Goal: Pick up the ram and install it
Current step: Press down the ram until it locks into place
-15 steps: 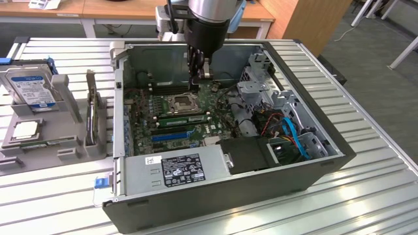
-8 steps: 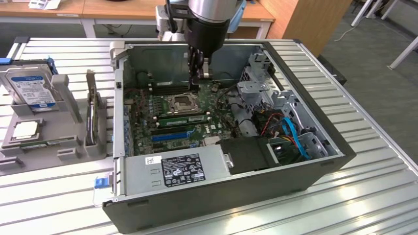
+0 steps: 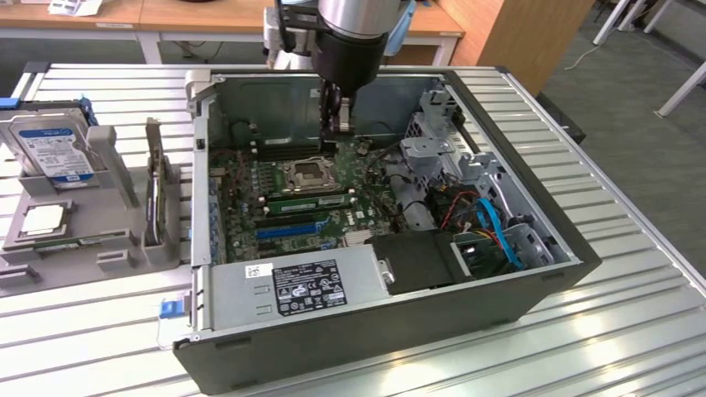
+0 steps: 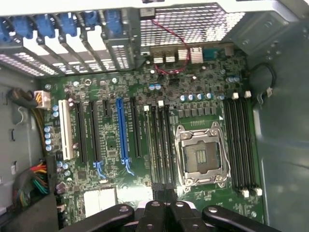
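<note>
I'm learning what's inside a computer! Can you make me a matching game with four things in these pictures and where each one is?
Things:
1. hard drive
2. chip socket
3. blue cables
4. power box

Places:
A. inside the case, at the exterior view's right
B. in the middle of the green board
C. standing in the grey holder, outside the case
D. along the case's near edge, wearing a black label

Pairs: 1-C, 2-B, 3-A, 4-D
</note>
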Robot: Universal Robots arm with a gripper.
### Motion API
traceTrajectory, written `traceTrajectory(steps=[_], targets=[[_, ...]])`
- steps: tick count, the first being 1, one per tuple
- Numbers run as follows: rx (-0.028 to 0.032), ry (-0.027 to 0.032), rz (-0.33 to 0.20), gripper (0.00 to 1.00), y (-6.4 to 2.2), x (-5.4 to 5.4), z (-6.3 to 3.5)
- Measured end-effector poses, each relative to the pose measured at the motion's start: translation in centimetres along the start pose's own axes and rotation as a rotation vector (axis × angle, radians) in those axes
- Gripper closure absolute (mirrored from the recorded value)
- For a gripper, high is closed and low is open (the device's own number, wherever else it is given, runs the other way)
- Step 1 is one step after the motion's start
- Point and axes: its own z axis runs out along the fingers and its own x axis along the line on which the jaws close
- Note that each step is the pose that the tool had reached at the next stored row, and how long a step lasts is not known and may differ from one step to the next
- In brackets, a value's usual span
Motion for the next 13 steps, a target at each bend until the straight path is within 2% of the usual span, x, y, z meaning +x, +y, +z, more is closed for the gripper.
traceTrajectory(steps=[13], targets=[[0.0082, -0.0085, 0.156, 0.9, 0.0, 0.0, 0.0]])
